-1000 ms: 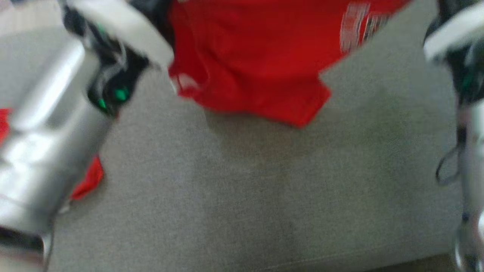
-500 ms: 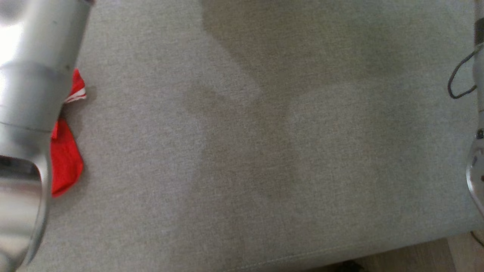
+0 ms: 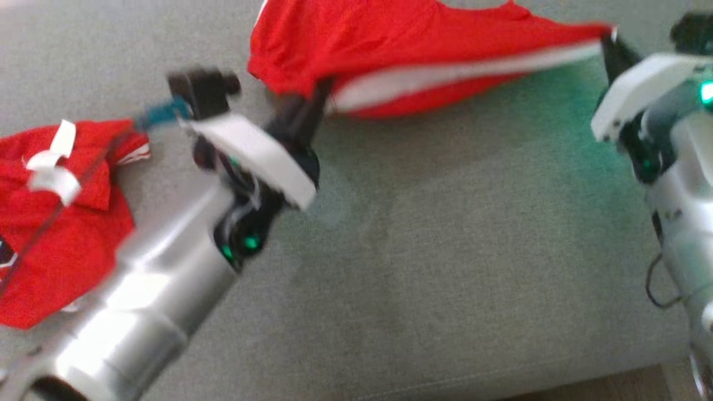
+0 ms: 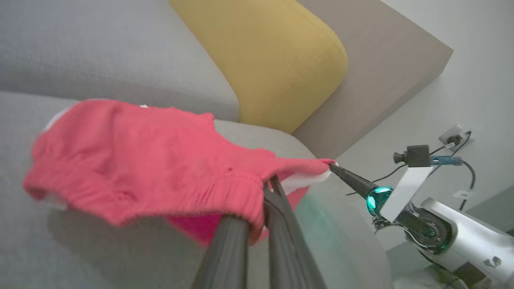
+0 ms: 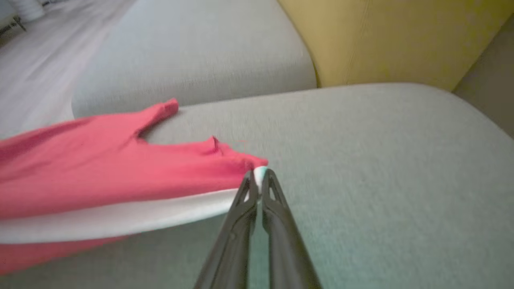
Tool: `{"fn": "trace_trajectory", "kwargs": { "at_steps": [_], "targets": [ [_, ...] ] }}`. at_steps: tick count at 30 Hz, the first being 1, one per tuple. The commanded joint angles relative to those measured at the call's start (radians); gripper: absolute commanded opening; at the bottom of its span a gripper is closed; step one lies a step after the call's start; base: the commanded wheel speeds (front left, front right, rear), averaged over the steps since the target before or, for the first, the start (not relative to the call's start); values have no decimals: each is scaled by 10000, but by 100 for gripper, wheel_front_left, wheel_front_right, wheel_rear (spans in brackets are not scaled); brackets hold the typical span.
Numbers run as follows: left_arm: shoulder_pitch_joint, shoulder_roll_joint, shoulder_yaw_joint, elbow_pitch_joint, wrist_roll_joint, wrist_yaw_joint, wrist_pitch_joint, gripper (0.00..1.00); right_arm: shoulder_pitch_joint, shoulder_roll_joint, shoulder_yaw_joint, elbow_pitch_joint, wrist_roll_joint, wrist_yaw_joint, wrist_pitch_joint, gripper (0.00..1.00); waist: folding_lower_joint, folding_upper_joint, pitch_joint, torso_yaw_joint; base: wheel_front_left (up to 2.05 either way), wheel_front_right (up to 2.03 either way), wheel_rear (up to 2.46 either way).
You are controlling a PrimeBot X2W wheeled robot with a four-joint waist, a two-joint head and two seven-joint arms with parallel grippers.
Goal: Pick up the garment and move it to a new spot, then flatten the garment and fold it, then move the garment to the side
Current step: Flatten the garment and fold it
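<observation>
Head view: The garment [image 3: 401,50], red with a white band along one edge, hangs stretched across the 12 o'clock part of the view, clear of the grey seat [image 3: 445,250]. The left gripper [image 3: 317,94] holds its 9 o'clock end and the right gripper [image 3: 610,40] holds its 3 o'clock corner. A second red cloth [image 3: 55,223] lies on the seat at 9 o'clock, well apart from the held piece. Motion blur limits detail.

Left wrist view: The left gripper [image 4: 267,190] is clamped on a gathered, elastic-looking hem of the garment [image 4: 152,168], its jaws close together with cloth between them. The cloth sags from the fingers towards 9 o'clock. The right gripper [image 4: 335,166] pinches the far corner at 3 o'clock. A yellow cushion [image 4: 273,60] stands at 12 o'clock.

Right wrist view: The right gripper [image 5: 259,178] is closed on the white-banded corner of the garment [image 5: 100,176], which runs off towards 9 o'clock above the seat [image 5: 381,160]. The cushion [image 5: 381,36] sits at 1 o'clock.

Assessment: The garment appears light, soft and limp. It drapes between the two holds and will not keep a shape unsupported. The fabric is likely to slip from a shallow pinch, and the right hold is at the very corner. Firmer holds are judged to be the banded hem ends, taken deeper, with light tension kept between the grippers when laying it flat.
</observation>
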Motion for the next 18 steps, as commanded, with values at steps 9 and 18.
{"fn": "trace_trajectory", "kwargs": {
  "at_steps": [9, 18],
  "targets": [
    [1375, 188, -531, -813, -507, -58, -353, 0, 1394, -1190, 803, -788, 1251, -9, 1466, 0, 1, 0, -1011, -375, 0, 0, 0],
    [2596, -149, -950, -964, -987, -59, -628, 0, 3077, -2058, 931, -1885, 2115, -9, 2501, 0, 1, 0, -2020, -682, 0, 0, 0]
  ]
}}
